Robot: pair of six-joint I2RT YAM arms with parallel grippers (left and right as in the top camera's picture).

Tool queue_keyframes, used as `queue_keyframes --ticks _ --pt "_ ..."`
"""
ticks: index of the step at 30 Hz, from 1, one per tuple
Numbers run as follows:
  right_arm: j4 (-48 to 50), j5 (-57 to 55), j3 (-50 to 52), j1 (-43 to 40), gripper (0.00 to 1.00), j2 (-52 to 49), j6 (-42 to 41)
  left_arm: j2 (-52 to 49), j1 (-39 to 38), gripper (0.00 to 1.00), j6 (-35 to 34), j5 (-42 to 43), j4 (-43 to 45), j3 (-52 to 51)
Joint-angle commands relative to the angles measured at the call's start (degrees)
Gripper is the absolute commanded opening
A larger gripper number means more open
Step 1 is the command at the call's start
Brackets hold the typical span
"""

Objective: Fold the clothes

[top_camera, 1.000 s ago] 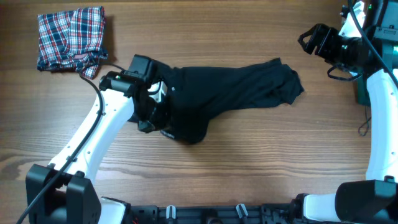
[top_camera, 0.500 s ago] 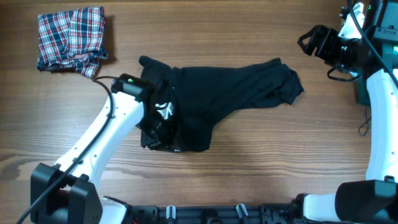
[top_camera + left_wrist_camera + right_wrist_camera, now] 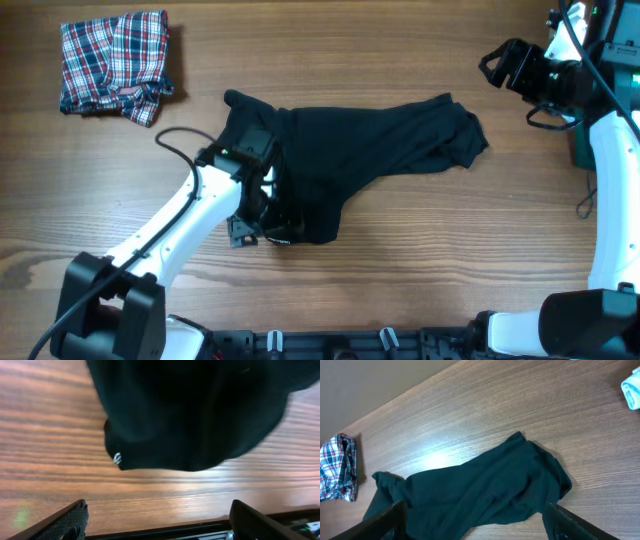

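Wood-grain table (image 3: 400, 260) fills the overhead view, and the black shirt (image 3: 370, 150) sprawls across its middle as a rumpled band, nowhere near flat. The plaid garment (image 3: 115, 60) sits bunched at the far left. The left gripper (image 3: 258, 225) hangs at the shirt's near-left lobe; the right gripper (image 3: 497, 62) is parked far right, well apart from the cloth.

Left wrist now: fingers (image 3: 70, 520) spread wide, nothing between them, and the shirt's rounded hem with a white logo (image 3: 117, 457) just beyond. A pinch here likely grabs stacked layers and drags the whole bundle.

Right wrist: jaws wide and empty, shirt below. With nothing pinning the right end, any pull probably slides the cloth instead of spreading it.
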State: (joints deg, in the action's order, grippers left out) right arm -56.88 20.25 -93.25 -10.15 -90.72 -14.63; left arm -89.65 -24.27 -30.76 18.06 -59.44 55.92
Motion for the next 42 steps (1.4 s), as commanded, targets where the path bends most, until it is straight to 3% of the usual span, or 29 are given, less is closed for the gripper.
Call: queue_keyframes --ticks 1,15,17,21,24,27,33,42 --pt "0.5 -0.9 0.0 0.5 0.88 0.0 1.0 -0.4 -0.3 0.91 -1.3 2.0 3.5 -3.6" --pt "0.3 -0.9 0.0 0.5 0.88 0.0 1.2 -7.7 -0.3 0.88 2.0 -1.2 15.1 -4.3" --pt "-0.2 -0.7 0.0 0.5 0.87 0.0 1.1 -7.7 -0.3 0.79 2.0 -1.2 15.1 -4.3" --pt "-6.2 -0.9 0.0 0.6 0.87 -2.3 2.7 -7.7 -0.3 0.36 2.0 -1.2 15.0 -4.3" --pt "-7.8 -0.5 1.3 1.6 0.87 -6.0 2.6 -7.7 -0.3 0.19 2.0 -1.2 15.0 -4.3" --pt "-4.2 2.1 4.4 3.2 0.85 -10.1 2.2 -7.7 -0.3 0.18 2.0 -1.2 14.8 -4.3" --pt "2.0 -5.7 5.0 3.5 0.87 -19.7 -0.7 -7.7 -0.3 0.04 2.0 -1.2 13.3 -4.3" --pt "7.3 -10.0 5.0 1.5 0.88 -27.0 -0.4 -7.7 -0.3 0.04 2.0 -1.2 13.6 -4.3"
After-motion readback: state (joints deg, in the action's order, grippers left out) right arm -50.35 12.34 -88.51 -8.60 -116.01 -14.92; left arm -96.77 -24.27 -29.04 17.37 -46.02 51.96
